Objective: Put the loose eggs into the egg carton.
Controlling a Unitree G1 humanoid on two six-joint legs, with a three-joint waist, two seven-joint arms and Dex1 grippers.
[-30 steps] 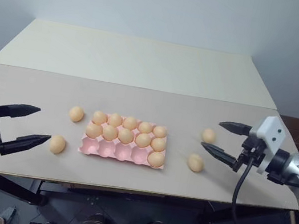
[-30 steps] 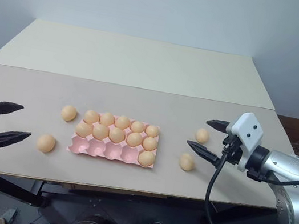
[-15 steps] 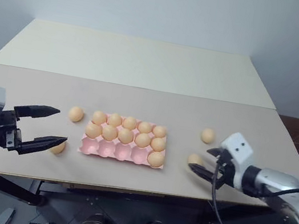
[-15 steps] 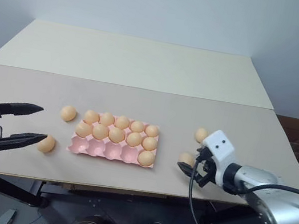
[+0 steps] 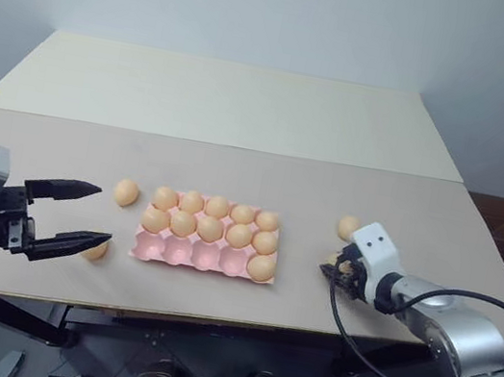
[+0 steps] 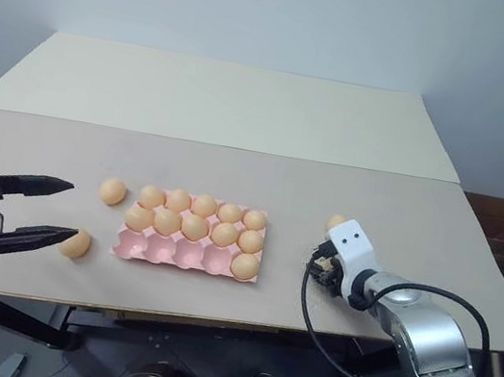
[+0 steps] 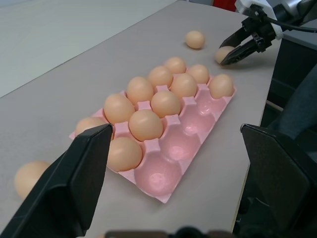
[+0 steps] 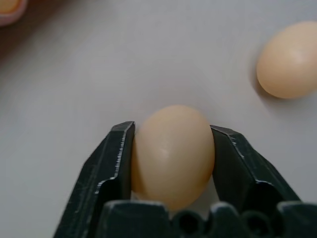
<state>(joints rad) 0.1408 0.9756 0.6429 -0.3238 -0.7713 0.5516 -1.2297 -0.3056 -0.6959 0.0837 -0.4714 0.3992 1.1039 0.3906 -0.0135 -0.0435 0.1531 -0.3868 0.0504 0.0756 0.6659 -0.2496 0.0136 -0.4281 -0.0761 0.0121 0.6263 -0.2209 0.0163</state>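
Right gripper (image 8: 172, 144) fingers clamped on a loose egg (image 8: 172, 153) lower right on the surface (image 5: 235, 171); left gripper (image 5: 91, 216) fingers wide, empty, lower left. Egg carton (image 5: 204, 256) centre.

right arm (image 5: 451, 331): rounded silver-grey shell, white block housing at wrist with two dark dots | black cable looping beneath | right tool (image 5: 337, 268): two black tapered fingers | left tool (image 5: 81, 215): black pointed fingers, white wrist housing, thin black cable behind
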